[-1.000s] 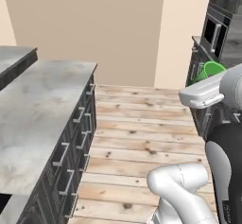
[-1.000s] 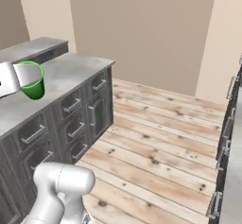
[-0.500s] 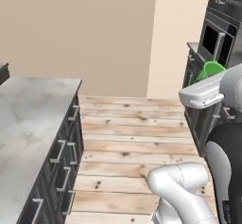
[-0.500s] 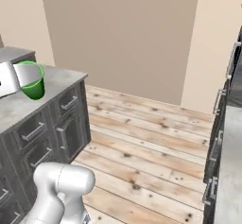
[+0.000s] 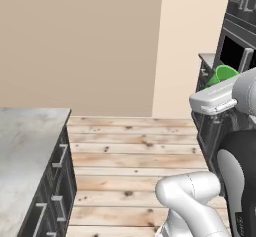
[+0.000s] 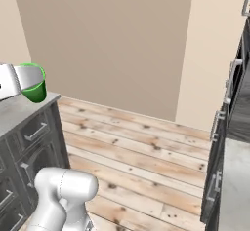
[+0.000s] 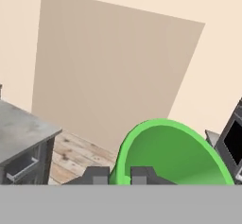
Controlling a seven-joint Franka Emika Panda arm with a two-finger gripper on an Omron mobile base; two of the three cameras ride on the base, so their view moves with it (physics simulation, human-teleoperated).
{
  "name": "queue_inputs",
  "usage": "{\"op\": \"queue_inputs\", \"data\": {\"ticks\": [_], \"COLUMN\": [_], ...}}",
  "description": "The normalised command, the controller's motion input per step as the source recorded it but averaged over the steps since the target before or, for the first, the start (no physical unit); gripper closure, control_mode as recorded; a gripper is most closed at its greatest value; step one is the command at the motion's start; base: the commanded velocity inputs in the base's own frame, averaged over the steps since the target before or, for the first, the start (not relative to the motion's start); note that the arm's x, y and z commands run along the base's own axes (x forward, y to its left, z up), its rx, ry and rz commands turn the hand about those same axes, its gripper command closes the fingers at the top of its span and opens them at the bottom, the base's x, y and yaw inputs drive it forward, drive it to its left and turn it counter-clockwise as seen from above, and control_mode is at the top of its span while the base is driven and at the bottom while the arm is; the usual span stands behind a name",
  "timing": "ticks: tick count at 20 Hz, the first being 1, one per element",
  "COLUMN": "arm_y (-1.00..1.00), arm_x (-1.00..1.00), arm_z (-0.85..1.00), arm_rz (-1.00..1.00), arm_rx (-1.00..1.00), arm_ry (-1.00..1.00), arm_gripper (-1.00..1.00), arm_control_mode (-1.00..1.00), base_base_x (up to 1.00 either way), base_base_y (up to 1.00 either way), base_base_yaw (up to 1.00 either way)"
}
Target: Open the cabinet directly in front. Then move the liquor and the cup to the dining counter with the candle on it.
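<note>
The small bright green cup hangs in the air, gripped by its rim. My gripper is shut on that rim, one dark fingertip outside the wall and the other inside. From the left base view the cup peeks over the white hand of the gripper at the right. From the right base view the cup sits at the far left, held by the gripper above a counter corner. The liquor, the candle and the cabinet are out of view.
A grey marble-topped counter with dark drawers stands at the left; I cannot tell if it is the dining counter. It also shows as counter under the cup. Dark tall units line the right. Plank floor and a beige wall lie ahead.
The whole picture has swept sideways, so the base has turned. The grey counter has slid toward the left edge and more wall shows. The cup stays in the gripper.
</note>
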Motion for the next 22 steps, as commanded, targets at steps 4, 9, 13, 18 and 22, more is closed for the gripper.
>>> {"op": "queue_inputs", "data": {"ticks": [4,9,13,18,22], "arm_y": [0.00,0.00,0.00,0.00,0.00], "arm_x": [0.00,0.00,0.00,0.00,0.00], "arm_z": [0.00,0.00,0.00,0.00,0.00], "arm_rz": [0.00,0.00,0.00,0.00,0.00], "arm_rx": [0.00,0.00,0.00,0.00,0.00], "arm_ry": [0.00,0.00,0.00,0.00,0.00], "arm_gripper": [1.00,1.00,1.00,1.00,1.00], "arm_control_mode": [1.00,1.00,1.00,1.00,1.00], "base_base_x": [0.95,0.86,0.76,0.82,0.74], "base_base_y": [-0.10,-0.04,0.00,0.00,0.00], "base_base_yaw": [-0.04,0.00,0.06,0.18,0.36]}}
